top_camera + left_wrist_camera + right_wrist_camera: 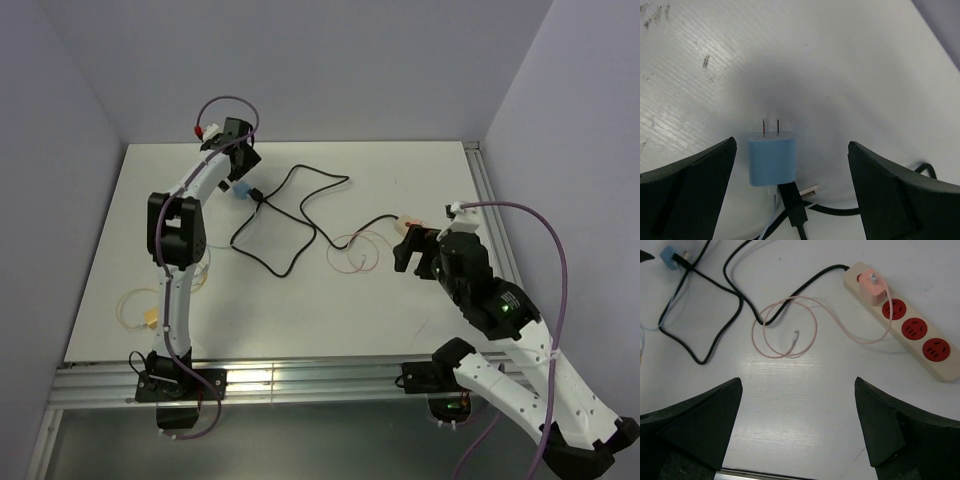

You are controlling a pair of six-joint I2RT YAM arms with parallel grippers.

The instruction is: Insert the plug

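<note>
Blue plug [771, 161]: probably light, rigid, slick.
Hold: flat sides, behind prongs.
Left gripper [791, 150]: fingers apart, above plug.
Right gripper [797, 390]: fingers apart.

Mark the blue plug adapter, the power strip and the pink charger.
blue plug adapter [771, 161], left wrist view, its blue body.
power strip [904, 319], right wrist view, beige casing between two sockets.
pink charger [873, 287], right wrist view, its top face.

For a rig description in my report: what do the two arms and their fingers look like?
The left arm and right arm have white links and black joint housings. A purple cable follows the right arm; another loops above the left wrist. A small green light glows on the right one. The fingers are black, broad wedges.
</note>
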